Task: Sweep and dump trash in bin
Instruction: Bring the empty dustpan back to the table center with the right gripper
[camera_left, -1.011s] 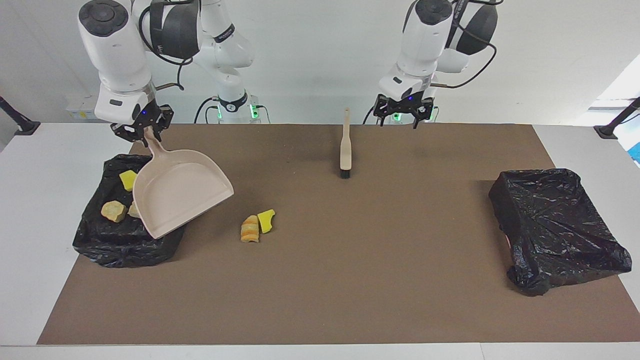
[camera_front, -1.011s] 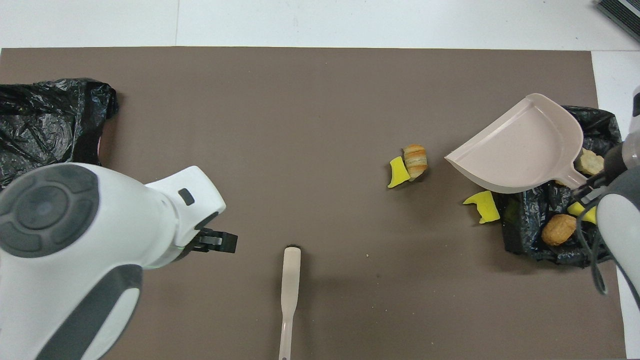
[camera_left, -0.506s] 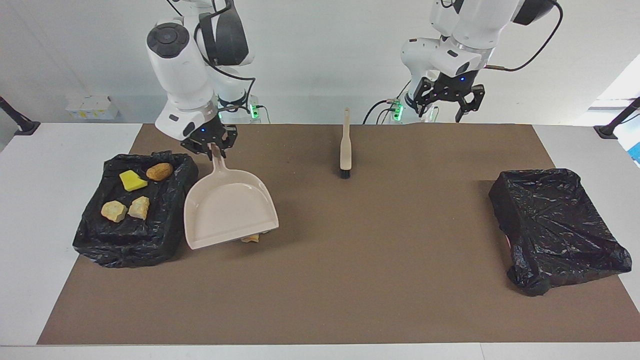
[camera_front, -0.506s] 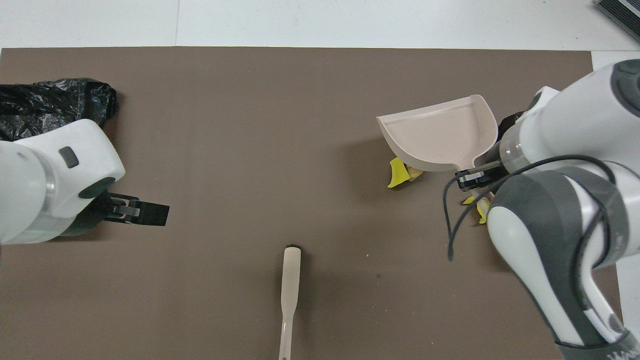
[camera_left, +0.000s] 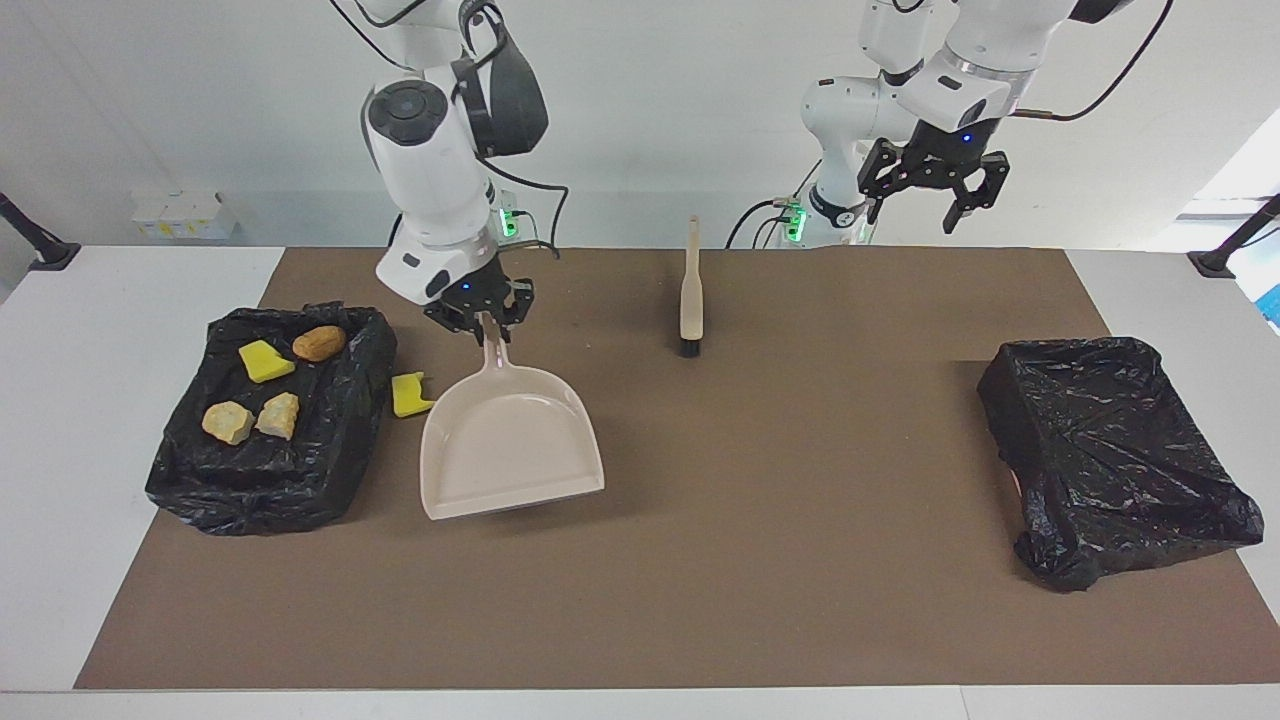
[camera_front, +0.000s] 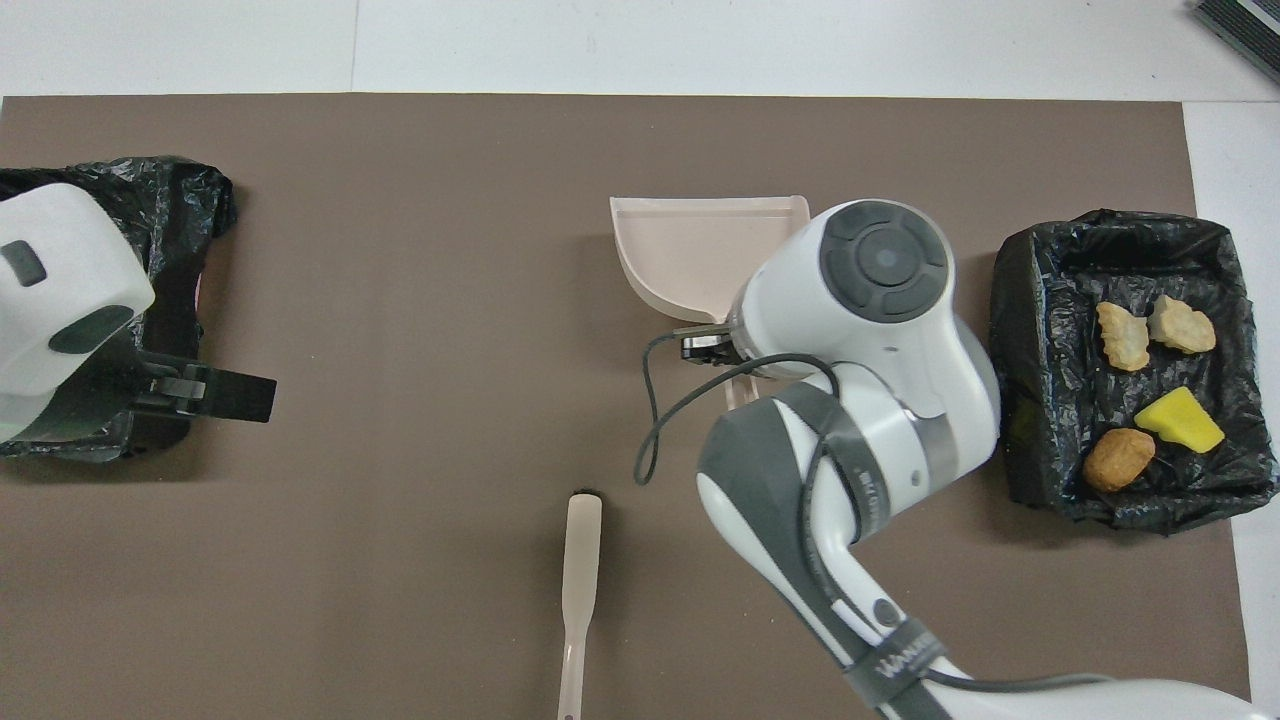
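Observation:
My right gripper (camera_left: 487, 325) is shut on the handle of the beige dustpan (camera_left: 510, 450), which hangs low and tilted over the mat beside the black-lined bin (camera_left: 250, 495). In the bin lie a yellow sponge piece (camera_left: 265, 360), a brown pastry (camera_left: 318, 342) and two pale bread chunks (camera_left: 228, 421). Another yellow sponge piece (camera_left: 410, 393) lies on the mat between the bin and the pan. The overhead view shows the dustpan (camera_front: 690, 250) partly under the right arm and the bin (camera_front: 1030, 300) with its trash. My left gripper (camera_left: 925, 200) waits open, raised at the robots' edge.
The beige brush (camera_left: 690, 290) lies on the brown mat near the robots, bristles pointing away from them; it also shows from overhead as the brush (camera_front: 580, 570). A second black-lined bin (camera_left: 1110, 450) sits at the left arm's end.
The right gripper carried the dustpan from over the bin toward the table's middle, where it now covers the pastry and sponge piece on the mat. The left gripper rose and moved toward its own end.

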